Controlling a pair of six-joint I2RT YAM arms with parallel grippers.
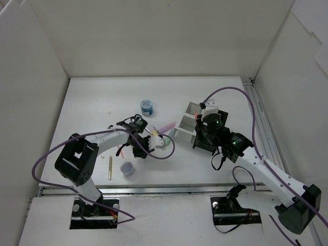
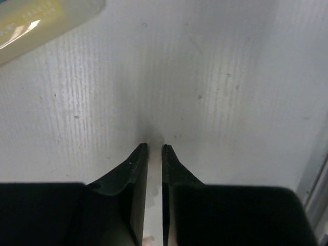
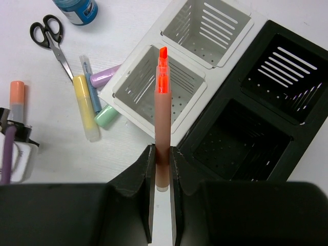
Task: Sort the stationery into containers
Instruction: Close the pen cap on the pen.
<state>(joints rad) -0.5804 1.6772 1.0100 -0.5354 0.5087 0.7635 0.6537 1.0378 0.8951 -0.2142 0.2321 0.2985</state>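
The surface (image 1: pixel 92 102) carries the black holder (image 3: pixel 256 114) and, just beside it on the left, the white organizer (image 3: pixel 134 61). The right hand (image 3: pixel 161 148) hangs above them, pinching an orange marker (image 3: pixel 162 113) near its back end. The marker's long axis runs straight out from the hand, bare tip forward. In the wrist view that tip sits over the organizer's near compartment, with the holder just to the right. The drop probably turns on keeping the tip over that cell rather than its rim. The left hand (image 2: pixel 155 148) is low over bare surface, fingers pressed almost together; whether anything thin sits between them I cannot tell. The loose pens (image 3: pixel 84 110) lie left of the organizer, nearer the left arm.
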